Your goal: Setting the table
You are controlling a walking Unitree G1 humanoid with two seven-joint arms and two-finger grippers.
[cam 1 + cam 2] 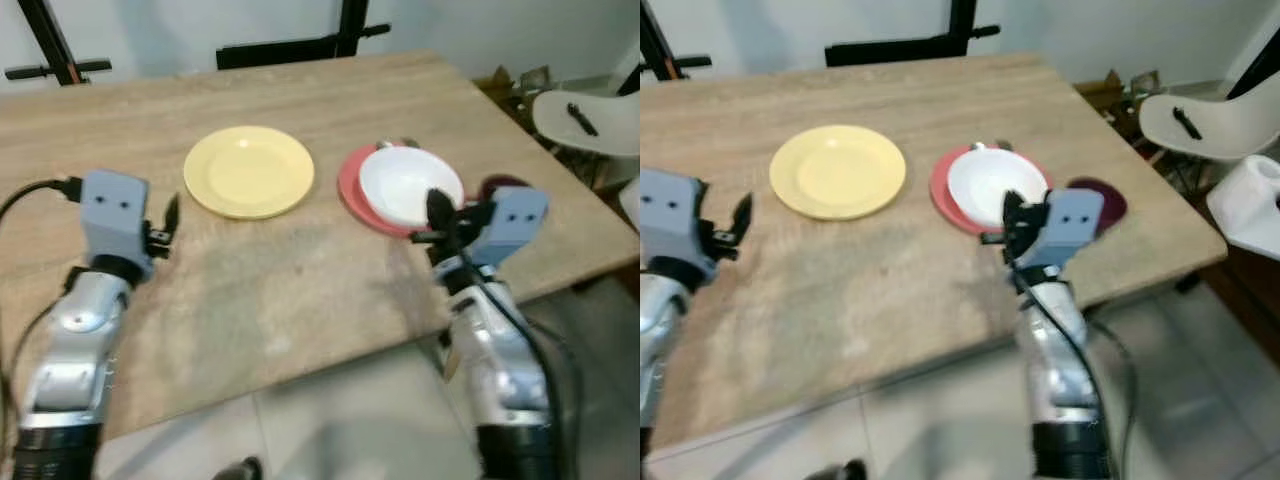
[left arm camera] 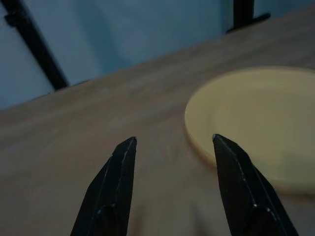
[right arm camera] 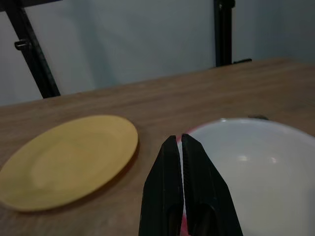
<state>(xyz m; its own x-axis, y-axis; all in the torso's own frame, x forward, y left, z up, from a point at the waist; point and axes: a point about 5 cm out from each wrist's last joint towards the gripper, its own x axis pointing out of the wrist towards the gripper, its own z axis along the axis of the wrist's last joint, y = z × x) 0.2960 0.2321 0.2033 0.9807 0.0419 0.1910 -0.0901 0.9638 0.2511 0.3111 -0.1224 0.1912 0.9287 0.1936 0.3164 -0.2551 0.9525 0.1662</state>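
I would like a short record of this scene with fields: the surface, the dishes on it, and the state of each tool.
surface: wooden table
dish 1: yellow plate, nothing on it
dish 2: white bowl sitting on a red plate
dish 3: dark red dish, partly hidden behind the right arm
left tool: open, above the table, beside the yellow plate, holding nothing
right tool: shut, holding nothing, at the near rim of the white bowl; contact cannot be told
background: white chair beyond the table's right side

Left hand (image 2: 172, 142) hovers with fingers spread; right hand (image 3: 182, 140) is closed.
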